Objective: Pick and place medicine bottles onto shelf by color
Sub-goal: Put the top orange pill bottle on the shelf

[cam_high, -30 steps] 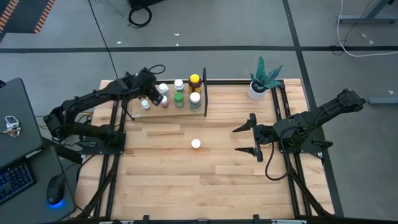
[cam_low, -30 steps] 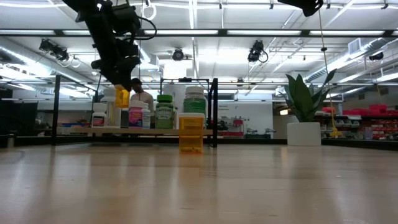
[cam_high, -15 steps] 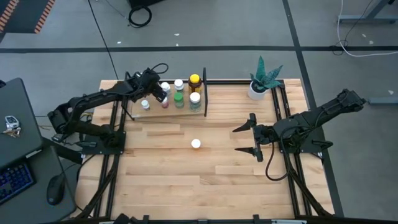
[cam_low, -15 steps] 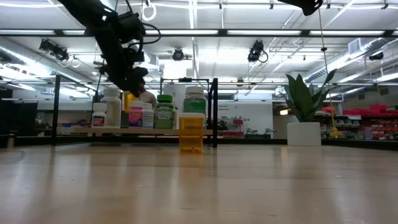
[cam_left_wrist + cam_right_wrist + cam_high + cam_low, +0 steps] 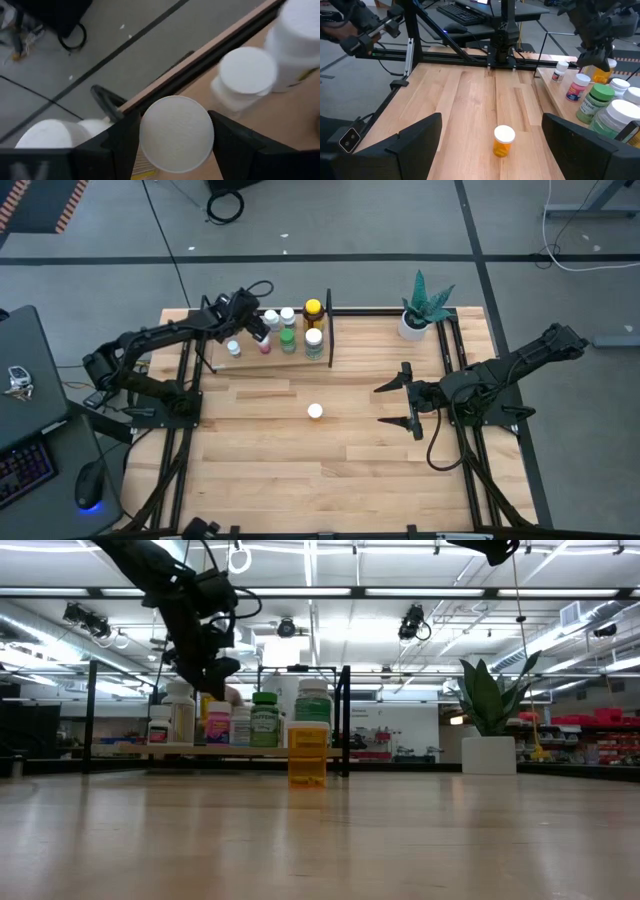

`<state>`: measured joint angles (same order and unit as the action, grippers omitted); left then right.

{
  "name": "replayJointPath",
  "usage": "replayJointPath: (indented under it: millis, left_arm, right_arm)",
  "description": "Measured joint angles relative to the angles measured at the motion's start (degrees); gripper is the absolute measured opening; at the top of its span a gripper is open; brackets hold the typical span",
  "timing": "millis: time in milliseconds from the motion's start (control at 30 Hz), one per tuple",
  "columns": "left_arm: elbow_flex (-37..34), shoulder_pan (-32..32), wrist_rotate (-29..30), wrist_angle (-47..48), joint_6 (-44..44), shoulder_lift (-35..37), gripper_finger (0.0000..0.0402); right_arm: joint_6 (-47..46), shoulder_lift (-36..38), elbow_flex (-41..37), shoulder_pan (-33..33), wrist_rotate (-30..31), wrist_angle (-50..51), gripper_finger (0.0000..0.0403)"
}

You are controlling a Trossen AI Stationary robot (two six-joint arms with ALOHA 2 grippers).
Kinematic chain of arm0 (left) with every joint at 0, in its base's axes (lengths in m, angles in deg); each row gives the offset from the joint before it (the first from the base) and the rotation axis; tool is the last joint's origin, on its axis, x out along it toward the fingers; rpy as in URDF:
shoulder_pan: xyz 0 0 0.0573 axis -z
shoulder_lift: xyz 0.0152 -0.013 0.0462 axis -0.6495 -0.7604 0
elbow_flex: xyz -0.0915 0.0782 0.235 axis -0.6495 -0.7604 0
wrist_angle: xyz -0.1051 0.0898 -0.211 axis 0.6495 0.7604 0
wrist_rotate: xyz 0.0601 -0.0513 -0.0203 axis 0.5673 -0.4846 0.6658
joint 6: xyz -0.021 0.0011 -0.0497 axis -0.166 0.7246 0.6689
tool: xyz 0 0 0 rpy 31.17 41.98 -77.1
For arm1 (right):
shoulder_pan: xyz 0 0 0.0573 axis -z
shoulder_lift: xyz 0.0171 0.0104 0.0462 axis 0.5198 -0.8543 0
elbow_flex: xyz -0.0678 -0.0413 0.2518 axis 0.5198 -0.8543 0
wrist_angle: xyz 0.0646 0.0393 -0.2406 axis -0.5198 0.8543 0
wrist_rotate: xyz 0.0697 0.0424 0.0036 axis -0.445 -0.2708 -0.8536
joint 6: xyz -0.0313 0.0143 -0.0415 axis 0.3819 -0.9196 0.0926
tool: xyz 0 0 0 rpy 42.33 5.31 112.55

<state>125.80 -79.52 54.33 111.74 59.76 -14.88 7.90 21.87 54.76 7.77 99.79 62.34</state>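
The shelf (image 5: 250, 361) stands at the table's far left and carries several bottles: small white (image 5: 233, 348), pink (image 5: 265, 346), green (image 5: 288, 340), white (image 5: 313, 340), amber with a yellow cap (image 5: 313, 309). My left gripper (image 5: 257, 327) is over the shelf's far part, shut on an orange bottle with a white cap (image 5: 176, 131), which also shows in the right wrist view (image 5: 601, 75). A second orange bottle (image 5: 315, 412) stands upright on the table's middle. My right gripper (image 5: 398, 406) is open and empty to its right. My left gripper pinches the orange bottle between its two fingers at the top, by the white cap's sides (image 5: 146, 136). The fingers come from above, pointing down. The bottle hangs upright below them; whether its base touches the shelf board I cannot tell.
A white pot with a green plant (image 5: 413, 324) stands at the table's far right. The shelf's black upright rods (image 5: 329, 330) frame its right end. Bare tabletop (image 5: 300, 470) lies near the front edge. A laptop (image 5: 30, 380) sits off the table's left.
My left gripper has carried the orange bottle toward the table's far edge and slightly right, over the shelf. The bottle stays upright and now stands behind the shelf's front row of bottles in the low view. My right arm has kept still.
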Motion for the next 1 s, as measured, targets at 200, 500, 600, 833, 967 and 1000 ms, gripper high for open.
replayJointPath:
  millis: [200,500,600,833,967,1000]
  left_arm:
    - [0.0,-2.8,-4.2,2.0,2.6,0.0,0.0221]
    - [0.0,-2.0,-4.3,3.6,4.2,-0.2,0.0223]
    - [0.0,-1.1,-4.3,4.3,4.7,-0.2,0.0225]
    - [0.0,-0.6,-4.2,6.0,9.6,-0.2,0.022]
    - [0.0,-0.6,-4.1,6.0,12.5,-0.2,0.0221]
    - [0.0,-0.6,-4.1,6.0,13.1,-0.2,0.0222]
  right_arm:
    - [0.0,0.0,0.0,0.0,0.0,-0.2,0.0352]
    - [0.0,0.0,0.0,0.0,0.0,-0.5,0.0352]
    - [0.0,0.0,0.0,0.0,0.0,-0.5,0.0352]
    - [0.0,0.0,0.0,0.0,-0.2,-0.6,0.0352]
    - [0.0,0.0,0.0,0.0,-0.2,-1.7,0.0352]
    - [0.1,0.0,0.0,0.0,-0.2,-1.6,0.0352]
